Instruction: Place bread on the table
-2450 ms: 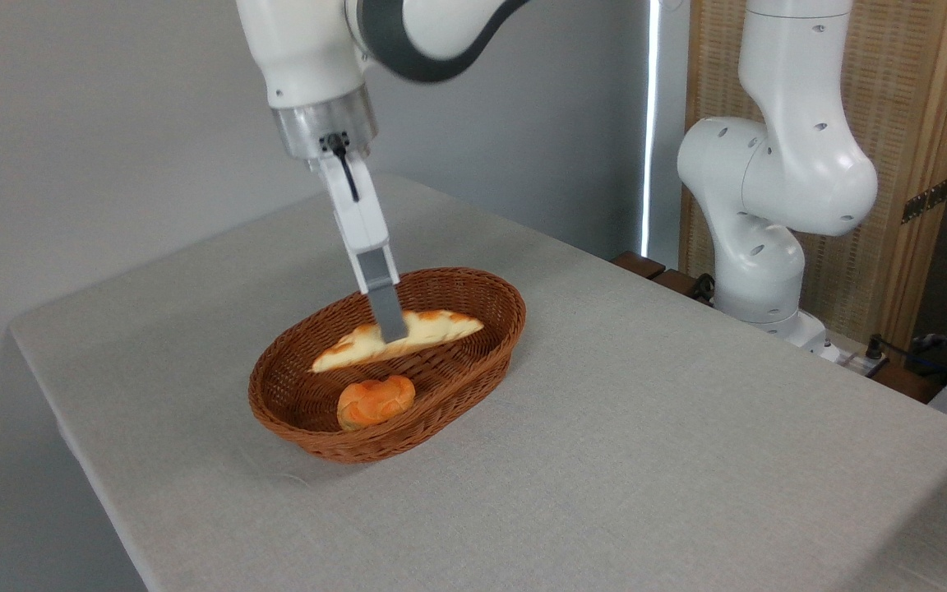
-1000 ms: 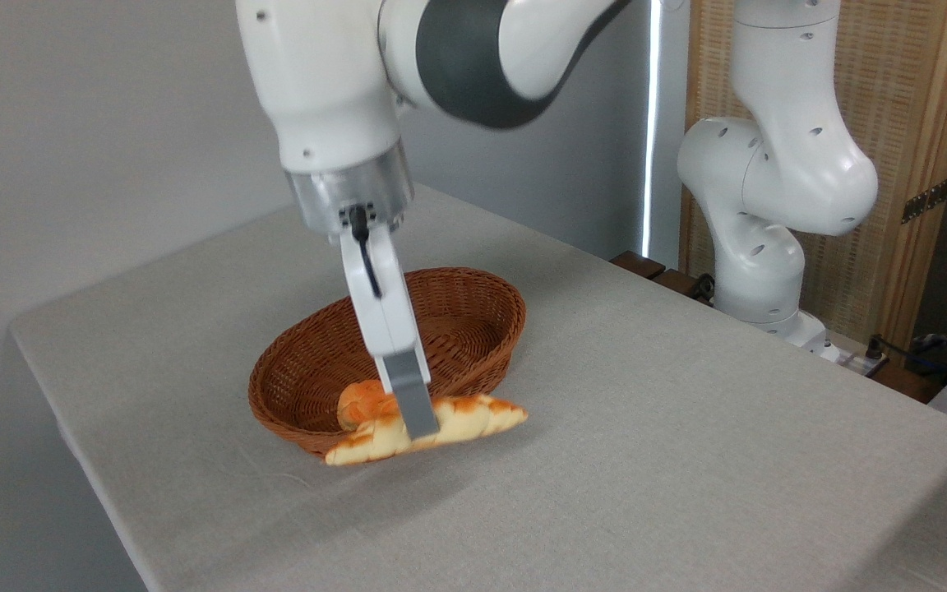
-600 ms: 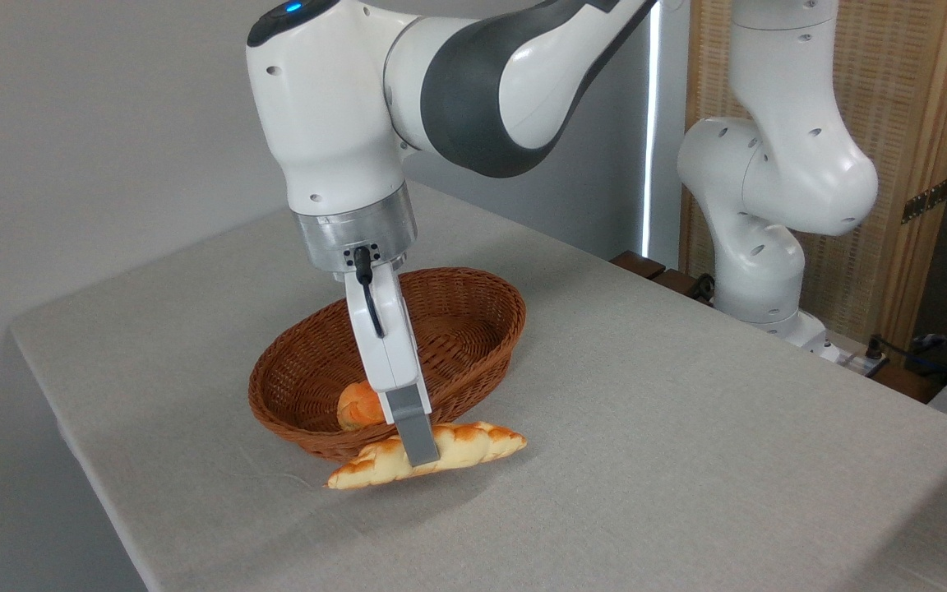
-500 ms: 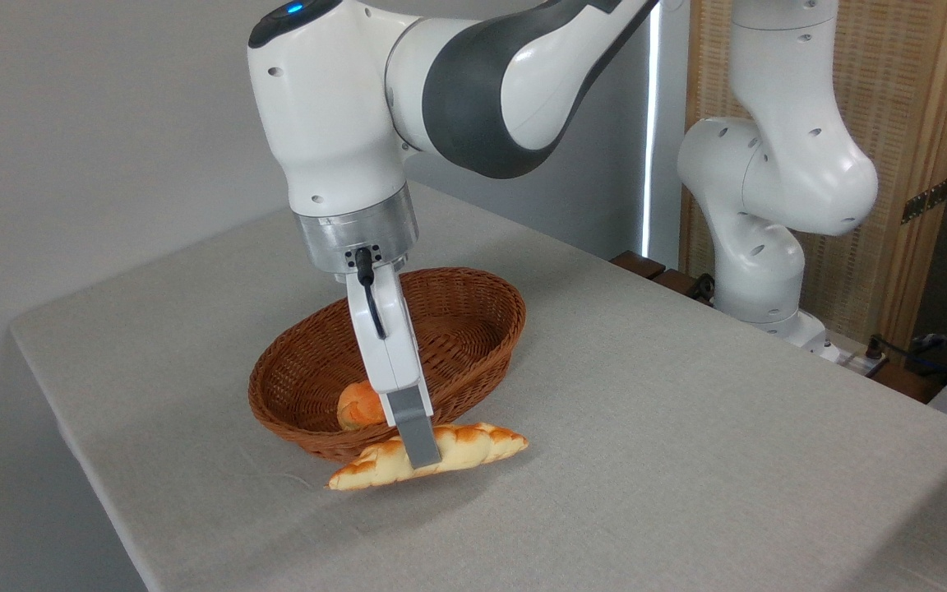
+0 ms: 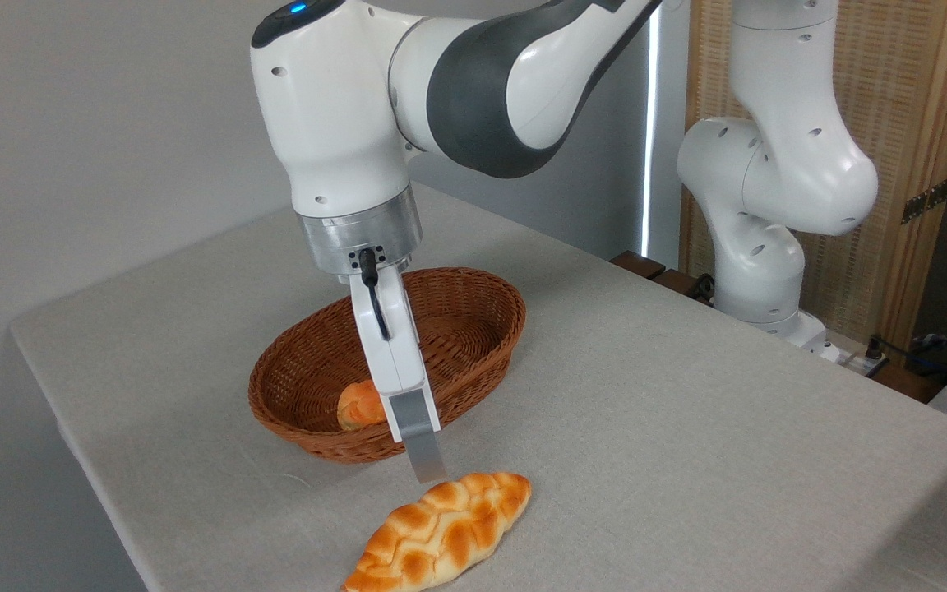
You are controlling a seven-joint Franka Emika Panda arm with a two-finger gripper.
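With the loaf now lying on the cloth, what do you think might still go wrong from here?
1. The bread lies close to the table's near edge, so a nudge might push it off.
2. The gripper hangs just above the loaf's far end; a careless withdrawal could drag it.
3. The basket sits right behind the gripper and might be clipped.

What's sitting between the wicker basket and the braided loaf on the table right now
Only bare grey cloth of the table lies between the basket and the bread; the gripper hangs just above that strip in the fixed camera view.
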